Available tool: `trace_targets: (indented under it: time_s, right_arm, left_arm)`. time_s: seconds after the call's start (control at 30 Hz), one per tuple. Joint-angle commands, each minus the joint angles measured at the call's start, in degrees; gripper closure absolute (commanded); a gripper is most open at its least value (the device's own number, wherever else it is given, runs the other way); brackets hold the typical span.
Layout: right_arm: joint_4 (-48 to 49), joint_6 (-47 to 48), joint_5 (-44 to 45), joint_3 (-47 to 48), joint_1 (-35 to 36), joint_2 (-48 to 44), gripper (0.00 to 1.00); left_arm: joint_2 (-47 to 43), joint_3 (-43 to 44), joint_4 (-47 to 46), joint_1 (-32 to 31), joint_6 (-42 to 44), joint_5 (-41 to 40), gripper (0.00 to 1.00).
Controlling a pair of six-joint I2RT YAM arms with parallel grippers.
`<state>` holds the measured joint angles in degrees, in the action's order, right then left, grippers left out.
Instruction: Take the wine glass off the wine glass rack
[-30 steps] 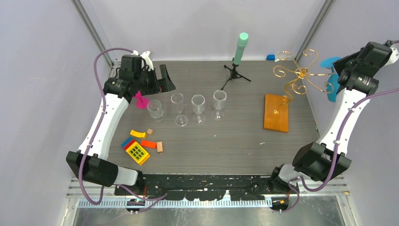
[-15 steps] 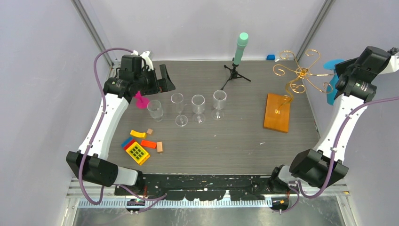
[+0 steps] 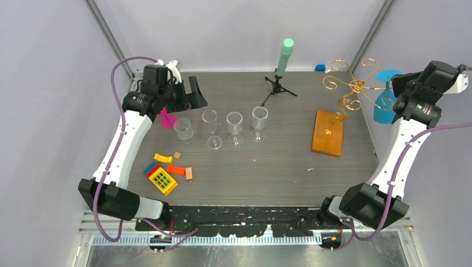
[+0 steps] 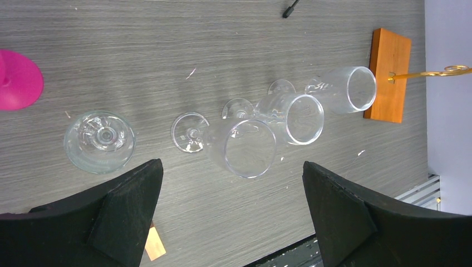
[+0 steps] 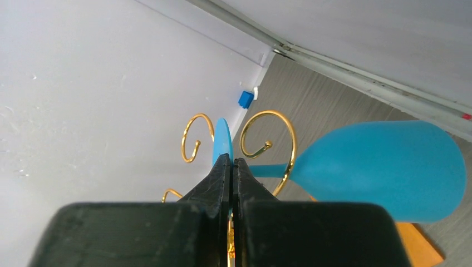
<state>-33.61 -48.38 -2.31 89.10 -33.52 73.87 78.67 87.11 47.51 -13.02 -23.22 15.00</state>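
A blue wine glass (image 3: 383,105) hangs tipped at the far right, beside the gold wire wine glass rack (image 3: 356,86) on its orange-brown wooden base (image 3: 327,133). My right gripper (image 3: 396,83) is shut on the glass's thin foot. In the right wrist view the foot (image 5: 222,139) shows edge-on between the shut fingers (image 5: 214,181). The stem (image 5: 267,169) crosses one gold curl (image 5: 286,139), with the bowl (image 5: 384,167) to the right. My left gripper (image 3: 192,95) hovers open at the far left, holding nothing, above clear glasses (image 4: 245,147).
Three clear stemmed glasses (image 3: 234,127) stand in a row mid-table, with another clear glass (image 3: 183,130) and a pink glass (image 3: 167,119) to their left. A black tripod with a mint cylinder (image 3: 285,55) stands at the back. Toy blocks (image 3: 164,175) lie front left.
The right wrist has moved slightly and turned a little, carrying the blue glass, whose bowl still shows left of the wrist. The left arm has not moved.
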Motion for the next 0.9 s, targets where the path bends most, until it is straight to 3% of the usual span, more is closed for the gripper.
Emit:
trace_targets:
  time_s: [0.0,0.27,0.63,0.87]
  right_arm:
    - [7.35,-4.18,-3.51,-1.98,-0.36,-1.52,1.00]
    - [17.34,-12.19,-6.59,-5.58,-0.41,-0.54,1.00]
    - [28.50,-13.15,-7.73,-6.38,-0.40,2.91,1.00]
    - [43.69,-12.70,-13.82,-8.90,-0.41,4.17,1.00]
  left_arm:
    - [-0.28,1.66,-0.20,0.10,1.33,0.20,0.00]
    - [-0.61,1.75,0.31,0.09,1.95,-0.49,0.00]
    - [-0.33,1.92,0.39,0.05,1.96,-0.48,0.00]
    - [-0.56,2.00,0.48,0.10,2.03,-0.62,0.00]
